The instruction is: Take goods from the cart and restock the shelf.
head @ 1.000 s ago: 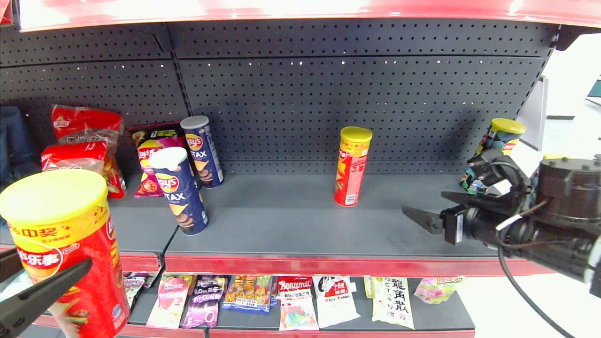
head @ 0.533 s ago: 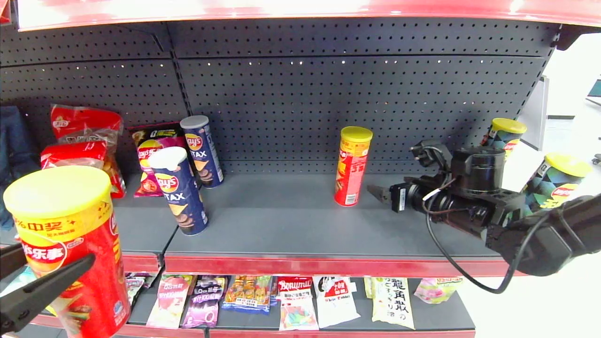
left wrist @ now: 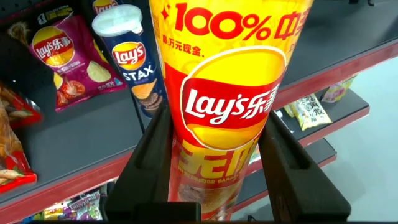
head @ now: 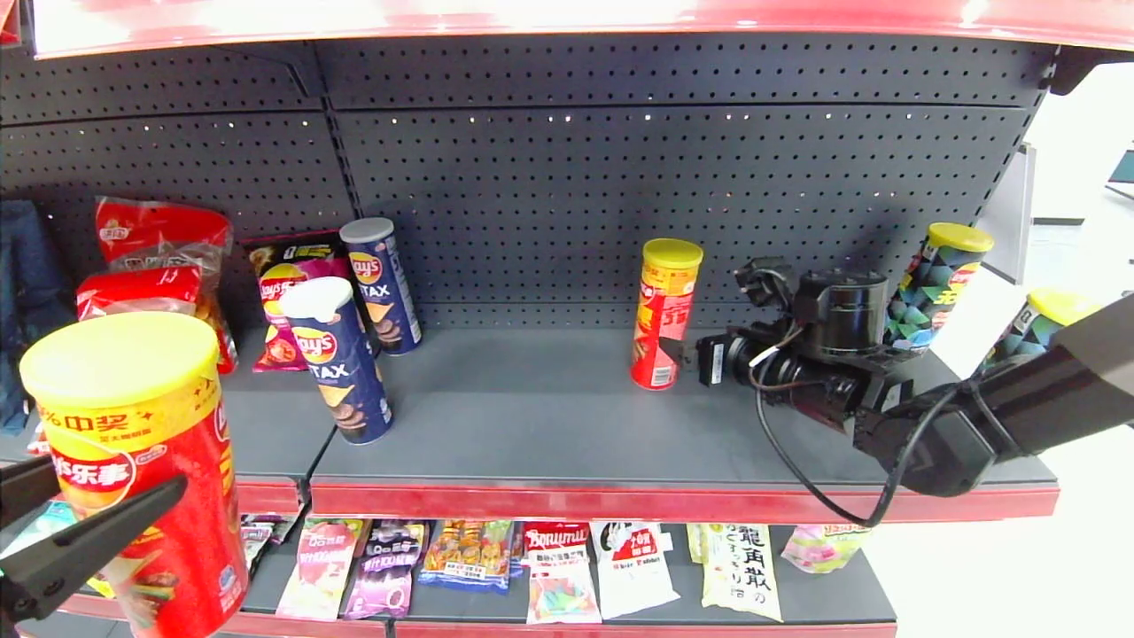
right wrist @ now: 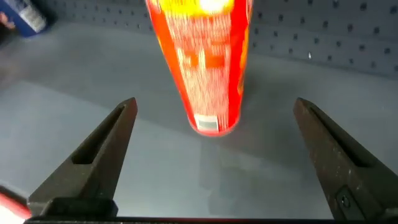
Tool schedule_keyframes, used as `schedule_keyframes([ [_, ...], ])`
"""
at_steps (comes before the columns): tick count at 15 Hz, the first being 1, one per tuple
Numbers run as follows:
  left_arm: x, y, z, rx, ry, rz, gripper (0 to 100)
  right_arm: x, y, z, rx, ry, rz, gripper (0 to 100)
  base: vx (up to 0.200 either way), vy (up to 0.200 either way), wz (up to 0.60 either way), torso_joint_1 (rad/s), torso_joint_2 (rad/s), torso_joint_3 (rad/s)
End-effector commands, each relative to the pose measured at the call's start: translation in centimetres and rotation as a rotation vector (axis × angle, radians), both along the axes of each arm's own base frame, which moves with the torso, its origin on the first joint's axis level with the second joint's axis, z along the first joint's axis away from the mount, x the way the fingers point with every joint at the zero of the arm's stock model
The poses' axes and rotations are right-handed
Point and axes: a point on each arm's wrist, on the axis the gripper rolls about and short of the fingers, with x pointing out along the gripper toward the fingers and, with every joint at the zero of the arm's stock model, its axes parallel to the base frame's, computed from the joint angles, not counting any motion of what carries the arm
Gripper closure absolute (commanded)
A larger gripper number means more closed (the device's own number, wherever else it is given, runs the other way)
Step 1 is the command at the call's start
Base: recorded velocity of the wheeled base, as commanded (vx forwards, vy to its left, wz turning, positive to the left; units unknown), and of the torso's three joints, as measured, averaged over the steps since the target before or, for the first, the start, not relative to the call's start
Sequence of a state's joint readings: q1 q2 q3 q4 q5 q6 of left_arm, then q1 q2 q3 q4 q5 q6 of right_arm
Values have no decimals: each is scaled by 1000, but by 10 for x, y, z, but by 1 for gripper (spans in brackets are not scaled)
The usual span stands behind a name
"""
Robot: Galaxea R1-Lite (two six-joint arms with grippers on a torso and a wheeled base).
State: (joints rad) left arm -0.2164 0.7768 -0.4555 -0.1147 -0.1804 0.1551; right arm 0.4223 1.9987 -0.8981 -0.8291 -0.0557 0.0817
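The left gripper is clamping its two dark fingers on the held can, one finger on each side of the lower half. This can is red with a yellow lid, and it is staying upright at the near left, in front of the shelf and not on it. The right gripper is keeping its fingers wide apart. The standing can, also red with a yellow lid, is showing in the gap between them, and neither finger is touching it.

In the head view the bottom of the held can is running out of the picture, and only one finger of the left gripper is showing well. The right gripper is partly hiding behind its own wrist there, so its fingers are hard to make out. A patterned can at the far right is partly covered by the right arm.

The right arm is stretching level over the shelf from the right, pointing left at the base of the standing can, which is standing upright in the middle of the shelf. Two blue cans are standing on the left part of the shelf, beside a purple bag.
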Motion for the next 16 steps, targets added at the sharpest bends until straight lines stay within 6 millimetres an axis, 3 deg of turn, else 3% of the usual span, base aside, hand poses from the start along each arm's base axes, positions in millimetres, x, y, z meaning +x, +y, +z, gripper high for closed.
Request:
schedule_keyframes([
  [1,1,0,-2,2,10,0,100,11,5,-1,7,-16,-5,0,0,0,0,0,0,0],
  [16,1,0,-5,4,22,-3,100,40,22,-9,16,-47,-13,0,0,0,0,0,0,0],
])
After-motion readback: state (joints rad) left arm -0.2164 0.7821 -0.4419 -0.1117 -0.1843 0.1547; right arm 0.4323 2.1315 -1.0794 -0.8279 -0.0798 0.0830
